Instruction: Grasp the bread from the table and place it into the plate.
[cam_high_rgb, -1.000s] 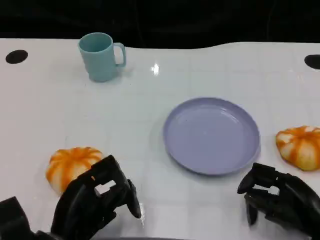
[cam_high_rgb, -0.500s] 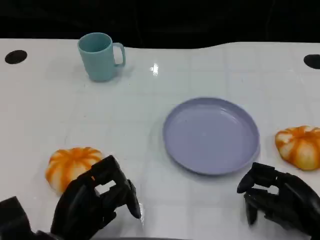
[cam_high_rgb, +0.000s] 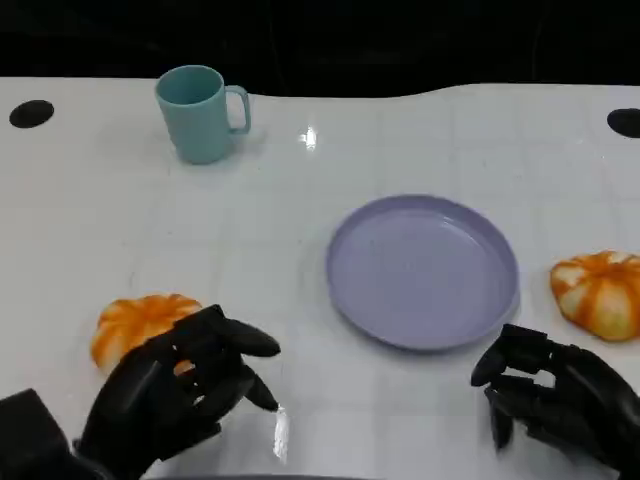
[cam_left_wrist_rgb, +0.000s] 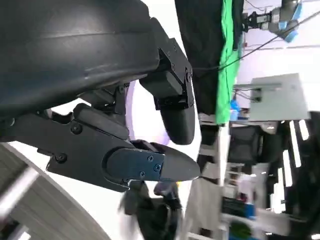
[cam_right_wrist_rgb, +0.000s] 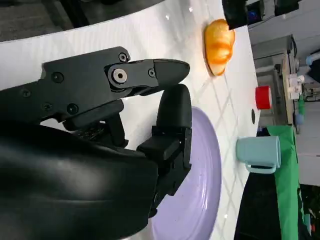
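Nearest the robot, the left hand (cam_high_rgb: 170, 395) has changed in the last half second: its fingers, curled downward before, have swung out flatter and now point toward the plate (cam_high_rgb: 422, 270), spread apart with nothing in them. That looks like an opening ahead of a grasp, so the task is barely begun. This hand sits just in front of the left bread (cam_high_rgb: 140, 328), overlapping its near edge in the head view; contact cannot be judged. The right hand (cam_high_rgb: 555, 400) has not moved; it hovers in front of the plate's right rim, fingers loosely curled, empty. A second bread (cam_high_rgb: 598, 292) lies right of the plate, a teal mug (cam_high_rgb: 201, 112) far beyond it to the left
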